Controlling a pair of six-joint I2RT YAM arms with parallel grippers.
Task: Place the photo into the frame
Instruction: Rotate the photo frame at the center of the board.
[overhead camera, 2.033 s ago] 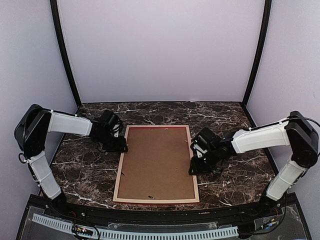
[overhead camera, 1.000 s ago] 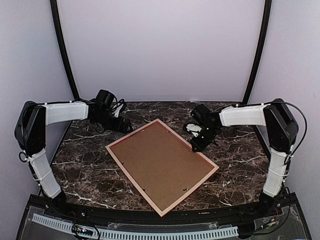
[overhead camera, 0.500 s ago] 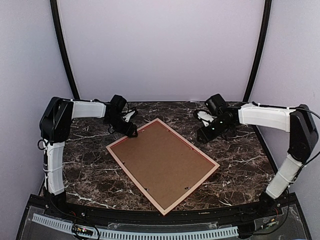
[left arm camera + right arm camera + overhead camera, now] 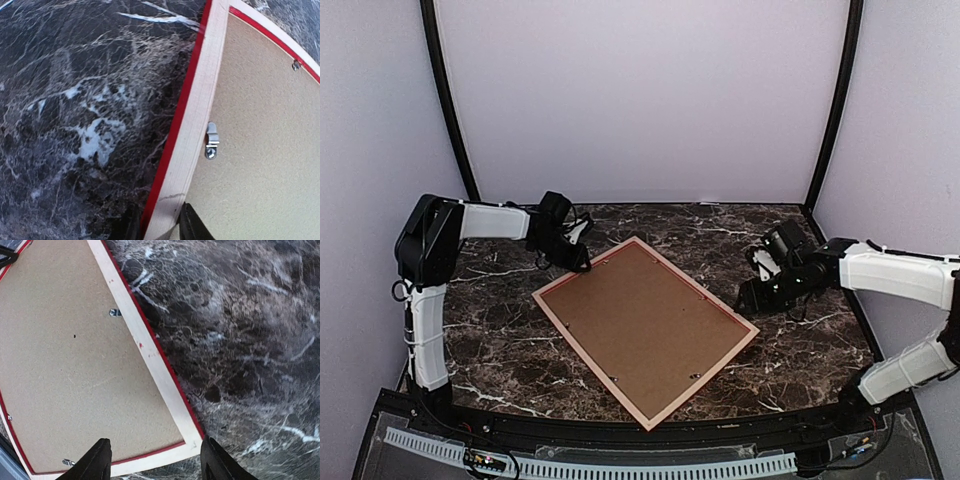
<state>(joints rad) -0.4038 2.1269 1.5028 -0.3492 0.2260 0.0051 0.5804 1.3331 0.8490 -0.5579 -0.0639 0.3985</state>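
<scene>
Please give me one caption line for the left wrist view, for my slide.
Left gripper pinching the pale rail of the face-down frame, on the marble table.

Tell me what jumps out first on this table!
A big red-edged frame lies back-up and slantwise in the middle of the dark marble table, its brown backing board showing. The left gripper straddles the rail on the frame's far-left edge, and the right gripper hangs open by its right corner.

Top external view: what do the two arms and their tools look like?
The left arm and right arm have white shell segments between bulky black joints, with thin black cables along them. The left tool and right tool are black, with dark tapered fingers.
</scene>
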